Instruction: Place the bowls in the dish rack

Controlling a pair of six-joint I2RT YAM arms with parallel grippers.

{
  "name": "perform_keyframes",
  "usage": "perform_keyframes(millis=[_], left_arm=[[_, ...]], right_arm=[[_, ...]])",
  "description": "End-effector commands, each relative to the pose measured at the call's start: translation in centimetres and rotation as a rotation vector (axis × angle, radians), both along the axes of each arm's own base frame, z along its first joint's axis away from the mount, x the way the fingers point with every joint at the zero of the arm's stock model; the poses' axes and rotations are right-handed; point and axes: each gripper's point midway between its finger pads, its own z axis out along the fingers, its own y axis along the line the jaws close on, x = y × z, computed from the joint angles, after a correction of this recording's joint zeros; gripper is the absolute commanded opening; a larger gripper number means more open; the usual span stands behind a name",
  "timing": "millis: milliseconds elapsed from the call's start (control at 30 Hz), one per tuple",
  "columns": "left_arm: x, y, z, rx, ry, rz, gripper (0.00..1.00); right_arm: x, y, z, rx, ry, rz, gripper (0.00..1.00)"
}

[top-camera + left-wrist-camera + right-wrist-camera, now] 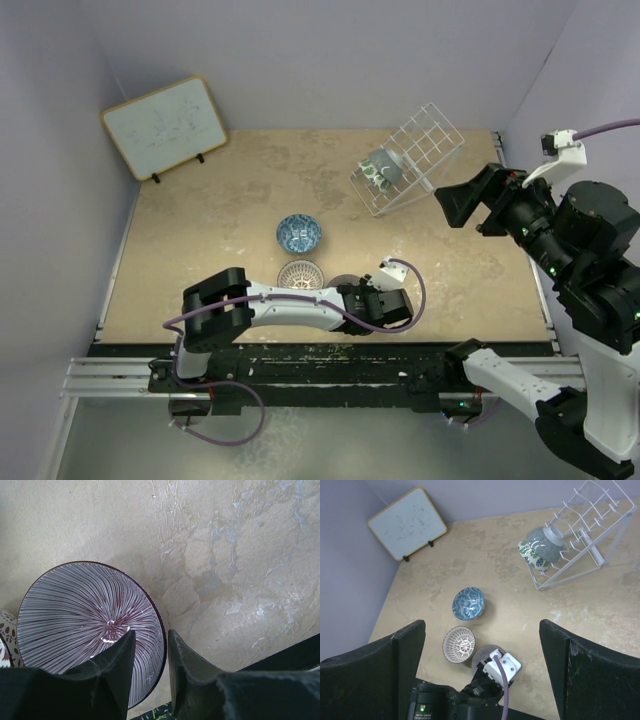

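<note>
Pinkish-purple striped round ceramic bowl (85,620) partly hidden beneath left gripper (151,633), narrow jaws astride its rim, perhaps touching; right gripper (481,625) spread wide, empty.

Light: bright, even, seemingly from overhead. Shadows: soft, faint. Focus: wrist-view fingers (112,680) slightly blurred; table (200,260) sharp to its corners.

Mottled beige table (200,260), on which five things were set.
A whiteboard (165,125) was stood in the far left corner, and a white wire rack (420,150) was propped, tilted, toward the far right. A blue bowl (299,234) was placed near the middle, with a lattice-patterned bowl (300,275) just nearer than it. A purple-striped bowl (75,615) was set close beside that one on its right, by the near edge; contact between them could not be judged.
</note>
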Motion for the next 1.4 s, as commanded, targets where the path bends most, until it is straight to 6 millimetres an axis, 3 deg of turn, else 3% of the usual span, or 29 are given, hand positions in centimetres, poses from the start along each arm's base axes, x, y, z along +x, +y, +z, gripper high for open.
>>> perform_keyframes(millis=[0, 133, 367, 667, 733, 767, 867, 1033, 1200, 1367], left_arm=[[0.2, -0.4, 0.6, -0.013, -0.017, 0.005, 0.34], [-0.1, 0.0, -0.4, 0.002, 0.001, 0.012, 0.34], [0.0, -0.2, 0.3, -0.002, -0.007, -0.001, 0.32], [-0.3, -0.2, 0.1, 0.014, -0.002, -0.011, 0.13], [-0.4, -0.3, 0.2, 0.011, -0.001, -0.02, 0.0], [-0.4, -0.5, 0.4, 0.009, -0.005, -0.029, 0.0], [0.0, -1.7, 2.4, -0.019, -0.031, -0.063, 0.0], [2.2, -4.6, 8.5, -0.13, -0.122, -0.084, 0.0], [5.1, -6.7, 14.3, -0.432, -0.117, -0.062, 0.0], [9.3, -7.4, 19.7, -0.801, -0.057, -0.054, 0.0]], right_arm=[[0.2, -0.1, 0.5, 0.014, -0.027, -0.01, 0.97], [0.0, -0.3, 0.4, 0.018, -0.03, -0.015, 0.97], [-0.3, -0.5, 0.6, 0.02, -0.039, -0.022, 0.97], [-0.7, -0.7, 0.9, 0.026, -0.051, -0.024, 0.97], [-0.7, -0.7, 1.0, 0.028, -0.055, -0.023, 0.97], [-0.7, -0.8, 1.1, 0.03, -0.056, -0.025, 0.97], [-0.8, -0.9, 1.2, 0.03, -0.059, -0.029, 0.97], [-0.8, -1.0, 1.4, 0.034, -0.062, -0.034, 0.96], [-1.2, -1.4, 2.2, 0.042, -0.079, -0.046, 0.96], [-1.4, -1.5, 3.2, 0.038, -0.098, -0.041, 0.95]])
